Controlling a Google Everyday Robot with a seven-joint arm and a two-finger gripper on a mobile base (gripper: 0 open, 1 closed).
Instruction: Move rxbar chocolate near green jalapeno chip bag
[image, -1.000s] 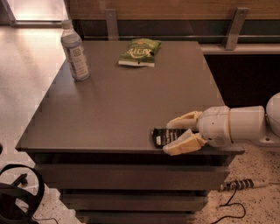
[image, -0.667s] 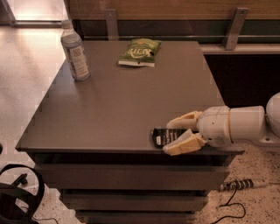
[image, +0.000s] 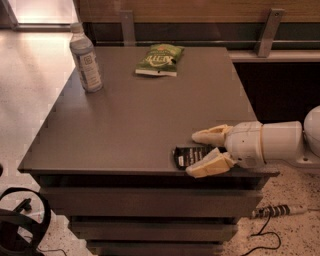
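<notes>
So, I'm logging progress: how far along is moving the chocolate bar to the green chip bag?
Nothing delivered yet. In hand: the claw sits open around the chocolate bar at the table's front edge. Left: grip it and carry it to the chip bag at the back.

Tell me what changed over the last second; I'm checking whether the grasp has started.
The claw's fingers have opened wider. The claw is at the near right edge of the table as before, its jaws apart around the right end of the rxbar chocolate, which lies flat. The green jalapeno chip bag and the clear plastic bottle at the back have not moved.
</notes>
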